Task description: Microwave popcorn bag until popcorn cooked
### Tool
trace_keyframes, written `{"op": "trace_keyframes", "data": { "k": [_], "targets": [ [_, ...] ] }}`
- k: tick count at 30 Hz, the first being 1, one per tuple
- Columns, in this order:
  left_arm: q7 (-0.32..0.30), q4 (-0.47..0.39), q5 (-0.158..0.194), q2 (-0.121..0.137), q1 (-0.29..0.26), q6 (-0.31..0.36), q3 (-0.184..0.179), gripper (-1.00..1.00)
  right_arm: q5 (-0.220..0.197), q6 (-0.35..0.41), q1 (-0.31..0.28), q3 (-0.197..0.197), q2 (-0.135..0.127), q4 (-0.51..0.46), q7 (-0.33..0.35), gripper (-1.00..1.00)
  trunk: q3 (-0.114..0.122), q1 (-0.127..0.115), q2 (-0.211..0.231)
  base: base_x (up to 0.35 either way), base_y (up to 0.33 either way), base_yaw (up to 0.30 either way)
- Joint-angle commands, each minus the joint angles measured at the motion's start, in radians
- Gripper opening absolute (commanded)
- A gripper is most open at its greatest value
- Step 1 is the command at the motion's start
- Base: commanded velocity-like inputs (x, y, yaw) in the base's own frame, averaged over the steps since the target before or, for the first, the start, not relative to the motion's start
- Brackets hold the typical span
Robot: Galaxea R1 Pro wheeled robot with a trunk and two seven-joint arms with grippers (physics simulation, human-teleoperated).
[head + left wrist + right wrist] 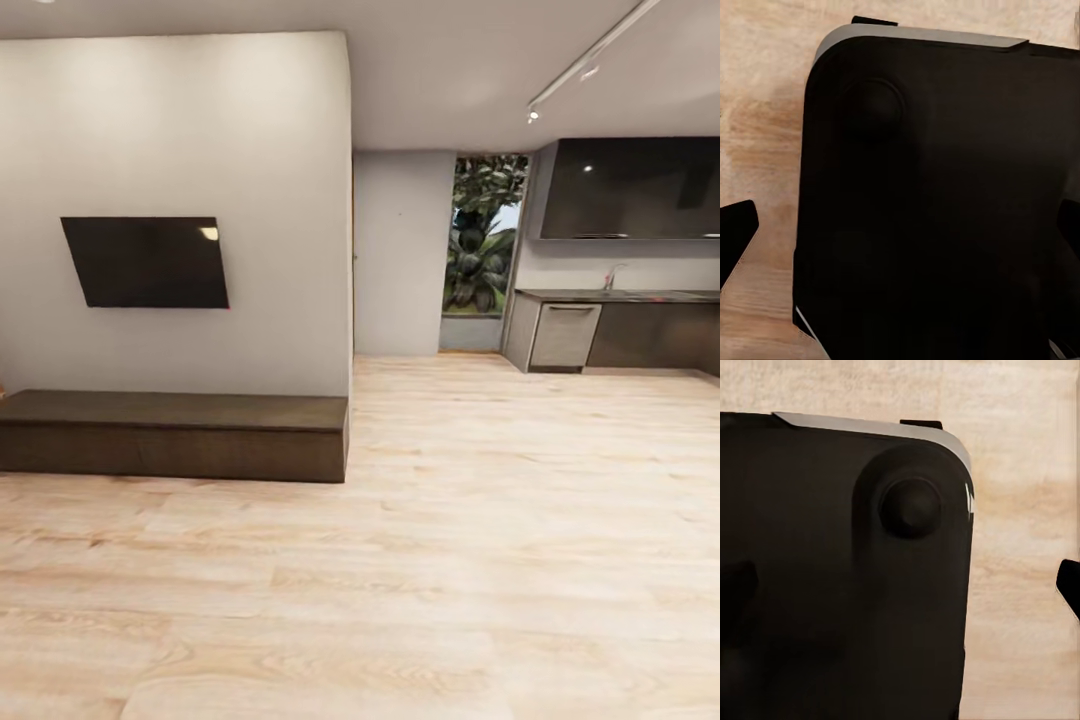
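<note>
Both tools' fingertips wide apart, empty, over robot base (930,202).

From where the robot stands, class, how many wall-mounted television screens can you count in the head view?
1. The television hangs on the white wall at left, above the long dark bench.

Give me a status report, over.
Both grippers hang over the base, nothing held. Countertop far ahead right, with faucet. Wood floor between here and there; low bench off to the left.
</note>
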Motion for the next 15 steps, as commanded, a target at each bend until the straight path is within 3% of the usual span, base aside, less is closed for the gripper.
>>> {"op": "trace_keyframes", "data": {
  "k": [1, 15],
  "targets": [
    [0.001, -0.001, 0.006, 0.0, 0.0, -0.002, 0.006, 1.0, 0.005, -0.005, 0.0, -0.001, 0.0, 0.001, 0.0, 1.0, -0.001, 0.001, 0.0, 0.324, 0.0, 0.0],
    [0.001, -0.001, 0.006, 0.001, 0.0, -0.002, 0.006, 1.0, 0.005, -0.005, 0.0, -0.001, 0.0, 0.001, 0.0, 1.0, -0.001, 0.001, 0.0, 0.324, 0.0, 0.0]
  ]
}}
